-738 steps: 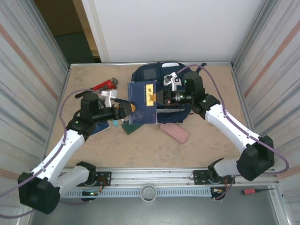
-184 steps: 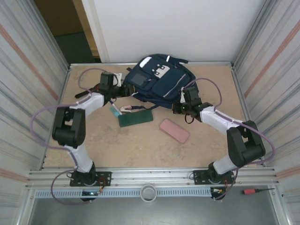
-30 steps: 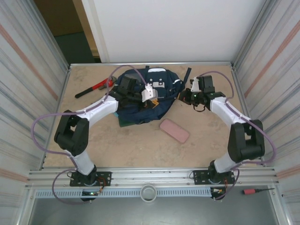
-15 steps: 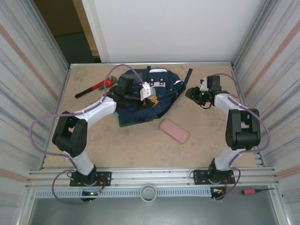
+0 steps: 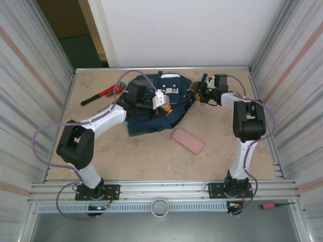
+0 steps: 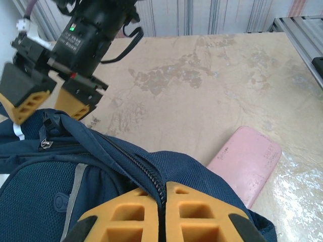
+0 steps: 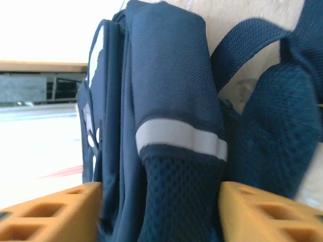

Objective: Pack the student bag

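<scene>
Left gripper (image 6: 160, 200): jaws almost together, pinching the zip seam on top of the big navy-blue cloth student bag (image 5: 151, 118) with white patches and thin white stripes. Dark zip line right in the crack between the two orange fingers (image 6: 197, 214). Blue cloth all around and under those jaws, bunched up in front of them.

Right gripper (image 7: 160, 197): jaws wide apart. Between them, one side of the student bag, with a dark net pocket and a white stripe across the cloth just past the fingertips. A padded blue strap (image 7: 282, 141) just outside the right-hand side of those jaws. Touching the cloth or not: cannot tell.

Student bag lying on the sandy-brown table top (image 5: 151, 166), between the two grippers. Under the left jaws near its middle, and in the gap of the right jaws at its other end. In the left wrist view, right gripper ahead and to the left of the left jaws, at the bag's far edge.

Flat pink rounded case (image 6: 245, 164) on the table, ahead and to the right of the left jaws, near the bag. Red metal pipe wrench (image 5: 103, 93) well away from both sets of jaws, past the bag on the left arm's side. Flat dark-green thing (image 5: 132, 132) poking out from under the bag, behind the left jaws.
</scene>
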`<state>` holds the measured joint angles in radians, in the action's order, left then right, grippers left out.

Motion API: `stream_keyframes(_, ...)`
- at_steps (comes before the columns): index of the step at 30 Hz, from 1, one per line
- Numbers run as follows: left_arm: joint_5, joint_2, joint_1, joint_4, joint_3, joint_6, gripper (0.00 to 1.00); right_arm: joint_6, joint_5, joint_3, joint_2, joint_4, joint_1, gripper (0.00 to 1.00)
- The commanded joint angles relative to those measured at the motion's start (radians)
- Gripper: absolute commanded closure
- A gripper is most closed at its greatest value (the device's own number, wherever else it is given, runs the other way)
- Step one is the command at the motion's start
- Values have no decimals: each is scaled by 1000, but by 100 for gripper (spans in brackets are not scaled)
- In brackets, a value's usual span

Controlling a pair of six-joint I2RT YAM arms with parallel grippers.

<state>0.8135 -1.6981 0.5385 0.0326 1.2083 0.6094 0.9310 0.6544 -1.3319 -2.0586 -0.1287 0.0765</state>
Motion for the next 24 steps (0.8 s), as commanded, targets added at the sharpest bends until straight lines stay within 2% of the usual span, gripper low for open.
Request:
stream_keyframes(1, 27, 57, 8, -44, 18, 36, 100, 94, 44, -9, -3, -78, -15, 69)
stream_keyframes(3, 2, 60, 5, -36, 14, 40, 100, 98, 27, 53, 44, -109, -46, 82)
stream_keyframes(7, -134, 51, -15, 8, 40, 42, 99, 106, 1, 236, 196, -182, -103, 94)
stream_keyframes(10, -292, 22, -33, 68, 93, 46, 100, 85, -47, 354, 310, -186, -112, 98)
stream_keyframes(12, -342, 7, -46, 94, 120, 36, 100, 81, -82, 418, 373, -195, -107, 100)
stream_keyframes(15, -396, -9, -65, 84, 135, 0, 100, 77, -145, 493, 451, -196, -83, 100)
stream_keyframes(18, -356, -10, -78, 106, 150, -24, 99, 40, -202, 505, 480, -166, -44, 100)
stream_keyframes(20, -269, 7, -71, 117, 139, -16, 99, 33, -203, 480, 457, -158, -40, 85)
stream_keyframes(22, -202, 36, -59, 102, 109, 2, 99, 54, -172, 433, 407, -168, -48, 58)
stream_keyframes(24, -171, 53, -55, 87, 92, 2, 100, 56, -157, 357, 346, -159, -38, 43)
